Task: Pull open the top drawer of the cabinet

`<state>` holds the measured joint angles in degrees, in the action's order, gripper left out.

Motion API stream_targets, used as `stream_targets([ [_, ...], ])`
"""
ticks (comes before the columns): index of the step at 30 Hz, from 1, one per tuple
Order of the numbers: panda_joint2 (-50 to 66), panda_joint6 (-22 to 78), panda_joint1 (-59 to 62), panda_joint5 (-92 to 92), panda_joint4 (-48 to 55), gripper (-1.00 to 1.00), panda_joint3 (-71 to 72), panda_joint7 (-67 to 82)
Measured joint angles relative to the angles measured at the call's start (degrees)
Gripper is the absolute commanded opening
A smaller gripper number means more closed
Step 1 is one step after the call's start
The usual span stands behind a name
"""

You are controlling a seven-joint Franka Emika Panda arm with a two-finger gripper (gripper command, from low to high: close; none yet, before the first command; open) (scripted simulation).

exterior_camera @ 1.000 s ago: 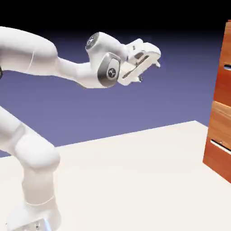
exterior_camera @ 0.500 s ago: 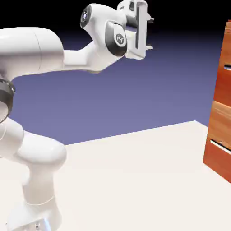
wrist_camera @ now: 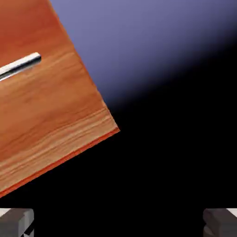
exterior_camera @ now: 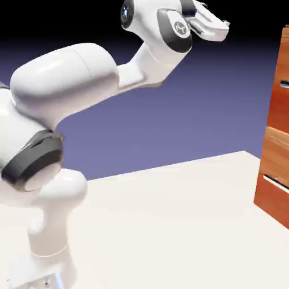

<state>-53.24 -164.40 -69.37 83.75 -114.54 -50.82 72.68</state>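
Hand view, A: Where is the top drawer (wrist_camera: 58,102)?
B: At the upper end of the cabinet (exterior_camera: 276,113); its wood-grain front fills part of the frame's left side, rolled over. Silver bar handle (wrist_camera: 21,65) on that front, cut off by the frame edge.
A: Finger state?
B: Spread wide, one fingertip (wrist_camera: 16,223) at each side of the bottom edge, nothing pinched.
A: Exterior view, gripper (exterior_camera: 225,25) position?
B: Up near the level of the cabinet's top, to its left, apart from it.
A: Beyond that?
B: White arm (exterior_camera: 68,79) well left of the cabinet, elbow bent; pale tabletop (exterior_camera: 169,226) left of the cabinet's lower part.
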Motion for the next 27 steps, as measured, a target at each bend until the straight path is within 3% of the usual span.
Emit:
stream_targets([
  [27,-12.03,5.61,-40.14,48.94,27.15,0.00,-29.70,67.28],
])
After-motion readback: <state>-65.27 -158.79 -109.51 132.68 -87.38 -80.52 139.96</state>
